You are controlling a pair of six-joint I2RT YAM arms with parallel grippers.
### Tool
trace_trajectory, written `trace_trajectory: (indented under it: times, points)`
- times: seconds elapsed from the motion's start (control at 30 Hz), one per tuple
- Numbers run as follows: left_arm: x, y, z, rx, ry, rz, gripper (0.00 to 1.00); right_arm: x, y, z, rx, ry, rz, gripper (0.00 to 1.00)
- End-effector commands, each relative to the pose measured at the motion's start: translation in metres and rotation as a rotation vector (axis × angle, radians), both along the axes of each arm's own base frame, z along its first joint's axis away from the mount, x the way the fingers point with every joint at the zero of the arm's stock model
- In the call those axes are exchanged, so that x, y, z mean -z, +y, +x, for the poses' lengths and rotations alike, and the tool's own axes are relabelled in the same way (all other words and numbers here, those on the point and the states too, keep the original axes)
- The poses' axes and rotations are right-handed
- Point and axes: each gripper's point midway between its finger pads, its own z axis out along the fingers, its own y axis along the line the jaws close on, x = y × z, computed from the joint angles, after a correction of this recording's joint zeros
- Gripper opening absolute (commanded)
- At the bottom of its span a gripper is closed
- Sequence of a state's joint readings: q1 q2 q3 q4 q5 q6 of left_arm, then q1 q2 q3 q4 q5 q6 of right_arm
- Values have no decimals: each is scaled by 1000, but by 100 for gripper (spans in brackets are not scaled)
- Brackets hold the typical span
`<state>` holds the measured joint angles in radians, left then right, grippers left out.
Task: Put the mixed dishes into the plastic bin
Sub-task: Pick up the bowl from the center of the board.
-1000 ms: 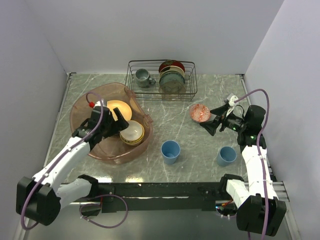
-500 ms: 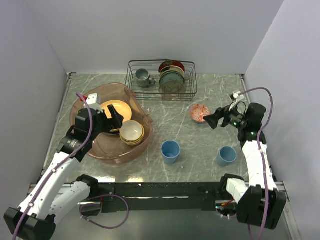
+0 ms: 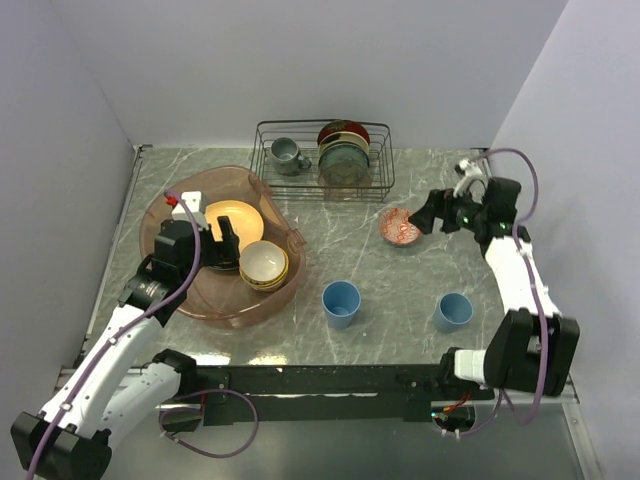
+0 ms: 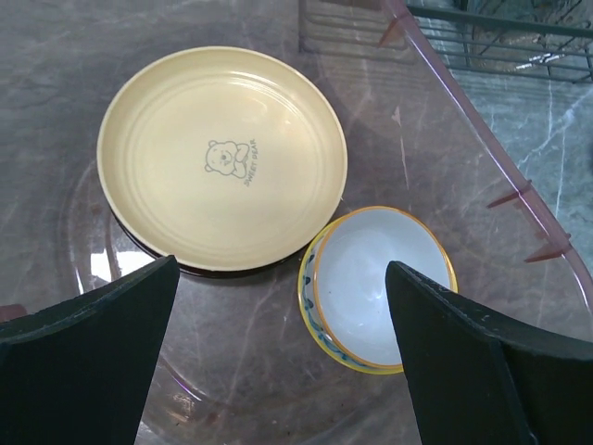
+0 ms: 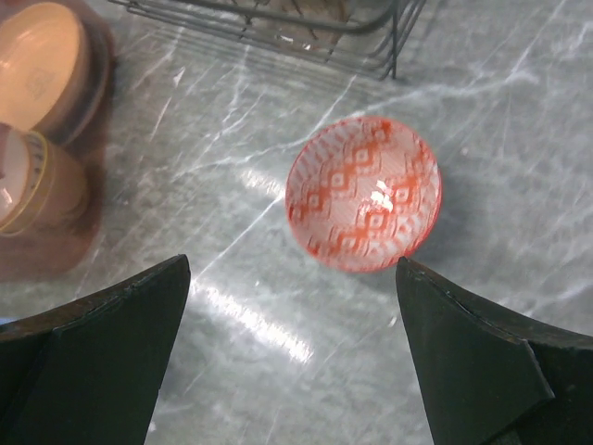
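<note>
Under the left claw (image 3: pixel 226 246), which has lifted clear and drawn back a little, the cream bowl (image 4: pixel 375 287) now sits on another bowl in the bin (image 3: pixel 232 312). It is just beside the yellow plate (image 4: pixel 222 158) and slightly right of the claw's centre. The claw's fingers are spread as wide as they go and hold nothing. A second ago they were down low against that bowl, so I take it the bowl has just been let go and that piece is done.

Across the table (image 3: pixel 370 260), the right claw (image 3: pixel 422 214) has swung in and now hangs over the red bowl (image 5: pixel 363 193). The bowl lies straight below, between fingers that are also spread wide and empty. That looks like the next pick.

Two blue cups (image 3: pixel 341 302) stand on the table behind that claw, nearer the arms' bases and well apart from either claw, not yet in the bin.
</note>
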<state>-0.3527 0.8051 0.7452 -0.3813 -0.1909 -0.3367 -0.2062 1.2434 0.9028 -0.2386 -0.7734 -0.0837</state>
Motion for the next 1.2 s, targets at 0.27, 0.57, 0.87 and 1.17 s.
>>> trace_trajectory:
  times: [0.27, 0.57, 0.87, 1.17]
  points:
    - [-34, 21, -3, -83, -154, 5, 99, 15, 59, 25, -212, 141, -332, 100]
    - [-39, 26, -6, -106, -178, 4, 99, 15, 86, 39, -278, 161, -412, 100]
    - [-39, 29, -6, -118, -181, 6, 99, 25, 88, 53, -204, 183, -469, 100]
    - [-38, 29, -6, -122, -181, 8, 99, 65, 83, 54, -156, 271, -574, 98]
